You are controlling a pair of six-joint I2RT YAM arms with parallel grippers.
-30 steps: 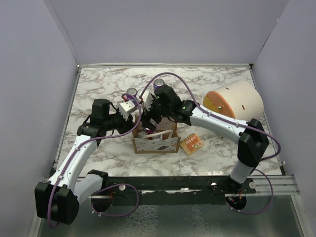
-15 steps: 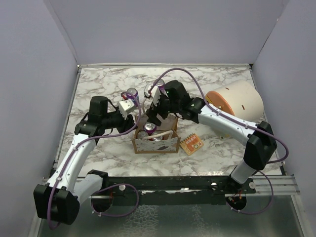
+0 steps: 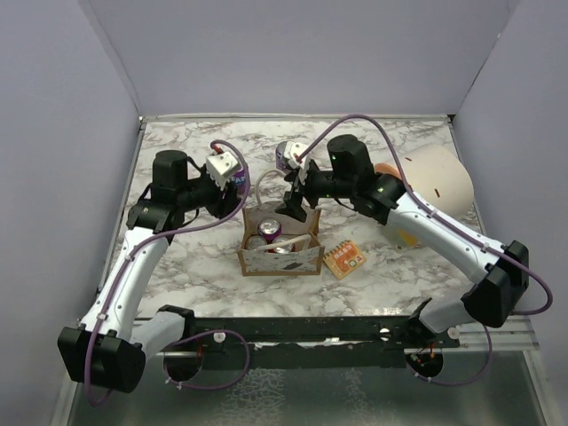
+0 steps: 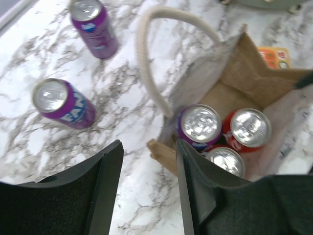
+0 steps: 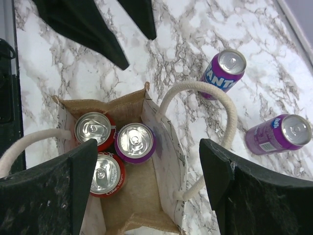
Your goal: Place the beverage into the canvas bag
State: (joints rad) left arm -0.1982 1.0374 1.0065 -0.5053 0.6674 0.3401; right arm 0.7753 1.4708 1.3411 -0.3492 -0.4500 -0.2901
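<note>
The canvas bag (image 3: 280,256) stands open mid-table, a white rope handle (image 4: 146,58) arching over its back side. Inside it stand a purple beverage can (image 5: 135,143) and two red cans (image 5: 93,129). Two more purple cans (image 4: 93,27) (image 4: 63,103) are on the marble behind and left of the bag. My left gripper (image 4: 149,147) hangs open above the bag's left corner, with only table between its fingers. My right gripper (image 5: 146,147) is open high over the bag's mouth, holding nothing.
A small orange snack packet (image 3: 343,258) lies just right of the bag. A large cream drum with an orange end (image 3: 426,182) rests at the back right. Grey walls close in the marble table (image 3: 177,266) on three sides.
My left gripper has opened wider and drawn up and back, away from the bag. The right arm has lifted and pulled back towards the rear right. The purple can stays in the bag.
</note>
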